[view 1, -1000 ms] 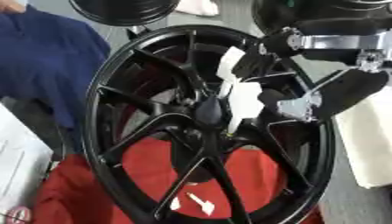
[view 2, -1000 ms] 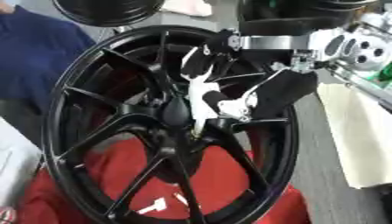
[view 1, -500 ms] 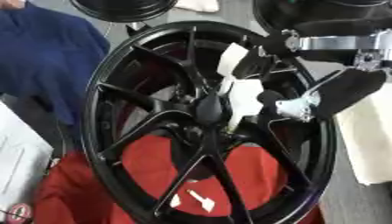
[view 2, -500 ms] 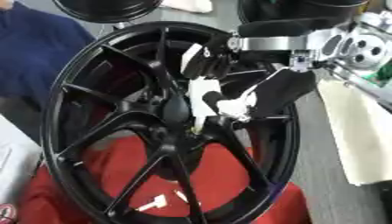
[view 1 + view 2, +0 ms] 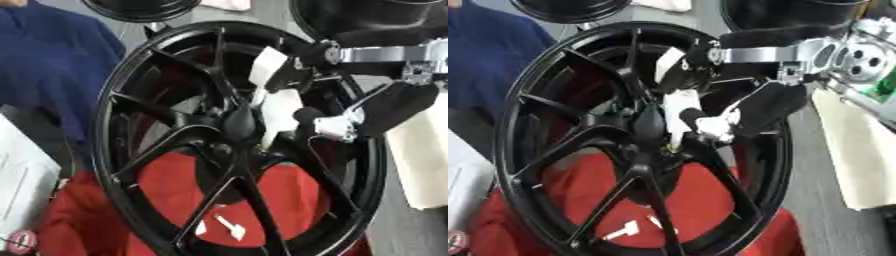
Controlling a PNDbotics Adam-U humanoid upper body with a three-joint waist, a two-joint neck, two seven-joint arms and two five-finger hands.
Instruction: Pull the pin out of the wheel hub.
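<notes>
At the black wheel's (image 5: 131, 165) hub (image 5: 238, 121), right robot hand (image 5: 302, 97) with black fingers at white pieces, grip indiscernible; spokes close around.

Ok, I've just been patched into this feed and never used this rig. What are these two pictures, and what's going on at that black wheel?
Both pictures come from one stereo camera in the robot's head, left eye and right eye, looking down at the same moment, so they nearly match. The big black spoked thing is the wheel, standing tilted over a red cloth. Its hub is the dark centre where the spokes meet. The black and silver arm coming in from the right is the robot's right arm, and its right hand is at the hub, with black fingers at white pieces beside the centre. I cannot make out the pin itself, nor whether the fingers are closed on it. The left hand shows in neither picture. A small white piece lies on the cloth below.
</notes>
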